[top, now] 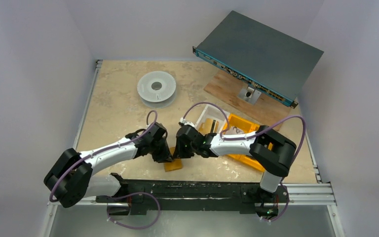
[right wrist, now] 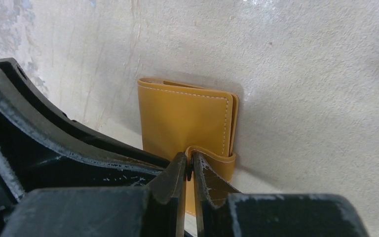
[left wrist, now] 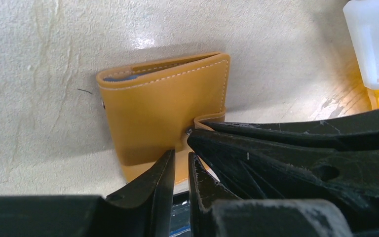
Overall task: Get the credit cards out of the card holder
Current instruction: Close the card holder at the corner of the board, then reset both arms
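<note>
I see the card holder point(left wrist: 163, 108) lying flat on the pale, bumpy bench point(left wrist: 44, 59), right between my two hands. My left hand point(left wrist: 180, 155) is nearly shut just over its face, and yellow leather shows in the thin gap. My right hand point(right wrist: 188, 158) is pinched tight on the little strap point(right wrist: 217, 160) that wraps round the side. The holder is smooth and mustard yellow, a rectangle with round corners and white stitches. A blue sliver point(left wrist: 117, 77) peeks from its top slot.
</note>
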Robot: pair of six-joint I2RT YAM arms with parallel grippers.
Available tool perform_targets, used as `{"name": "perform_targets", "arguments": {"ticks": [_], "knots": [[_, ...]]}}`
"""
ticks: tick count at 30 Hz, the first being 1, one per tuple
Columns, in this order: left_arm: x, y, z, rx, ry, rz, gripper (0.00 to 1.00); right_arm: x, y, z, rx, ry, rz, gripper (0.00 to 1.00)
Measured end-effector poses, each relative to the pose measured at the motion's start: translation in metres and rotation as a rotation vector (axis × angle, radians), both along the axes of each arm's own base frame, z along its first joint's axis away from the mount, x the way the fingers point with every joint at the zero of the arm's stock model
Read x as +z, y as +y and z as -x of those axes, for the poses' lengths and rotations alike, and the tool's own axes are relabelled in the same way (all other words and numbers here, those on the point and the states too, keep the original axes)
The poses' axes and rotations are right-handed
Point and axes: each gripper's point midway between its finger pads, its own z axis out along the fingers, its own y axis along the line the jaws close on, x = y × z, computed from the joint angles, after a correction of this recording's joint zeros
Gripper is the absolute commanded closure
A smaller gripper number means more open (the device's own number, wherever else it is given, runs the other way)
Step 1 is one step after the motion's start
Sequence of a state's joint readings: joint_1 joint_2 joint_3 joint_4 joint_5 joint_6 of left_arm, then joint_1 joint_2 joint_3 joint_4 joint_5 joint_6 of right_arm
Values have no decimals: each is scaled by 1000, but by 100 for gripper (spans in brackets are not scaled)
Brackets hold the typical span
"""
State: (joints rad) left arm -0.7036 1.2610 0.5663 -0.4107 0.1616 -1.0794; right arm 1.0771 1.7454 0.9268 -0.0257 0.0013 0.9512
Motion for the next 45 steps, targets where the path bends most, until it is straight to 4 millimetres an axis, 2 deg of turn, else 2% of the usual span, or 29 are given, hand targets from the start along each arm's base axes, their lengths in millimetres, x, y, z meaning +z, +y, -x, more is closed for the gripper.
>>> {"name": "perform_targets", "arguments": {"ticks": [5,10,18,24,32,37,41,45], "knots": [[4,3,2,1,-6,-1,84,1,3,0,-20,15,-24,78],[10,10,3,-1,-29,-22,82,3,6,1,-24,23,-41,76],[55,20,-7,7,-165,-17,78,6,9,1,-26,31,-48,65],[81,30,-5,6,-234,-14,75,8,8,1,-27,36,-39,65],[104,42,-2,-2,-298,-25,67,10,6,-1,-34,47,-18,65],[120,43,-3,-19,-339,-15,61,20,4,-5,-44,45,-23,64],[130,45,-4,-36,-370,-18,53,37,4,-11,-56,28,-53,52],[148,46,-8,-57,-419,-18,39,65,1,-16,-67,-5,-94,29]]}}
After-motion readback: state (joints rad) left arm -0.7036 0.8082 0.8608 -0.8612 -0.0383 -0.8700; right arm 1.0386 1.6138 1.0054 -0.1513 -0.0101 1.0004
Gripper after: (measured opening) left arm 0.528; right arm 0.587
